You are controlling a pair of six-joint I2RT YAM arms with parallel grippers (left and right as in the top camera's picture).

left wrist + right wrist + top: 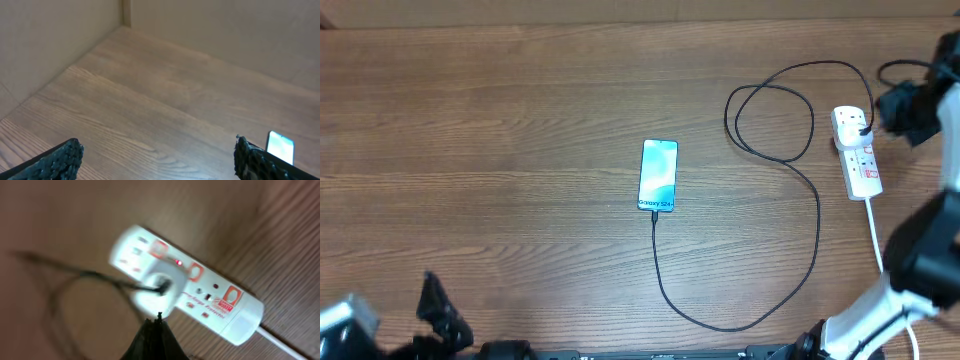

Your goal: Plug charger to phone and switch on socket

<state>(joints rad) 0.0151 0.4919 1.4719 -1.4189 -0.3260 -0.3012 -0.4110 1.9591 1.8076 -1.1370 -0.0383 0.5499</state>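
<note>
- At the middle of the counter (520, 120), the phone (658, 175) lies flat with its screen up and glowing light blue. Its "Galaxy" lettering is at the end nearer the robot.
- The charger (817, 230) meets that near end of the phone with its small connector tip. From there the thin black cable runs toward the robot, bends right, climbs, and coils in a loop just left of the socket.
- The socket (860, 155) lies at the far right of the counter, and its thick white cord (875, 235) trails toward the robot.
- The right wrist view is blurred. It shows the cable's other end entering a round plug (155, 287) seated in the socket, with a small red light (178, 262) glowing beside it.
- The right pincer (158, 330) is in the air, above and to the right of the socket. Its fingers are pressed together into one dark point with nothing between them. It does not touch the socket.
- The left pincer (157, 150) hangs over bare counter at the near left, jaws spread wide and empty, well apart from the phone.
</note>
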